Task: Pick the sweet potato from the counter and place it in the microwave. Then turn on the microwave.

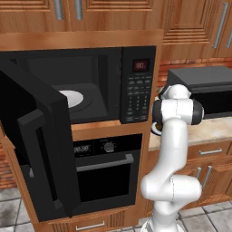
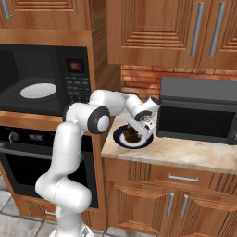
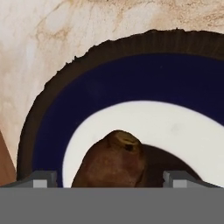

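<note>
The sweet potato (image 3: 114, 161), a dark brown lump, lies on a round blue-rimmed plate (image 3: 131, 83) on the beige counter (image 2: 194, 152). My gripper (image 3: 109, 179) hangs just over it, open, with one fingertip on each side of the potato. From the right base the gripper (image 2: 137, 131) reaches down onto the plate (image 2: 121, 139), and the sweet potato (image 2: 133, 136) shows as a dark spot there. The microwave (image 1: 136, 86) stands to the left with its door (image 1: 43, 145) swung wide open and a white plate (image 1: 72, 98) showing inside.
A smaller dark grey box appliance (image 2: 196, 111) stands on the counter right beside the plate. A black oven (image 1: 106, 167) with a bar handle sits under the microwave. Wooden cabinets (image 2: 162, 32) hang overhead. The open microwave door juts out toward the base.
</note>
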Motion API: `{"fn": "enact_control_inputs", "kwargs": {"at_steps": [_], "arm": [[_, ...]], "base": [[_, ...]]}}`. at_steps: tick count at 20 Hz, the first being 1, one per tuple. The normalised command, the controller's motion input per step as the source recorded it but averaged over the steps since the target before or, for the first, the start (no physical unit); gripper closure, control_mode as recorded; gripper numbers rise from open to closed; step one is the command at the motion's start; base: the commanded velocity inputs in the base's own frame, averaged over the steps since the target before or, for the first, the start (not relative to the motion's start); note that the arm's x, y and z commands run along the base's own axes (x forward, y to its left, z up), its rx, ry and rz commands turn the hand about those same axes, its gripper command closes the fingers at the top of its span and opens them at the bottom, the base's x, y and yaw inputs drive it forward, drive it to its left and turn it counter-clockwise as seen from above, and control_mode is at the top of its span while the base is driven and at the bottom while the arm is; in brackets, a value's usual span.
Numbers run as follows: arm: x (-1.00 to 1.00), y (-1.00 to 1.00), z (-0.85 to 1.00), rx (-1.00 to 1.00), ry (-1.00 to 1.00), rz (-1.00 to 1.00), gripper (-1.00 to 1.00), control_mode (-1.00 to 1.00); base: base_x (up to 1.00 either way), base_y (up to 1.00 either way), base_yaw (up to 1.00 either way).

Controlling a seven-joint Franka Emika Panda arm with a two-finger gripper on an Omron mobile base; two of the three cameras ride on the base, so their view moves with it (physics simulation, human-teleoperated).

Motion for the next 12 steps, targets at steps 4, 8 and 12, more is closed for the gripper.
{"fn": "enact_control_inputs", "kwargs": {"at_steps": [4, 8, 12], "arm": [[0.03, 0.09, -0.2, 0.0, 0.02, 0.0, -1.0, -1.0], [0.11, 0.09, -0.2, 0.0, 0.03, 0.0, 1.0, -1.0], [0.07, 0.01, -0.18, 0.0, 0.02, -0.01, 1.0, -1.0]], "base": [[0.0, 0.0, 0.0], [0.0, 0.0, 0.0], [0.0, 0.0, 0.0]]}}
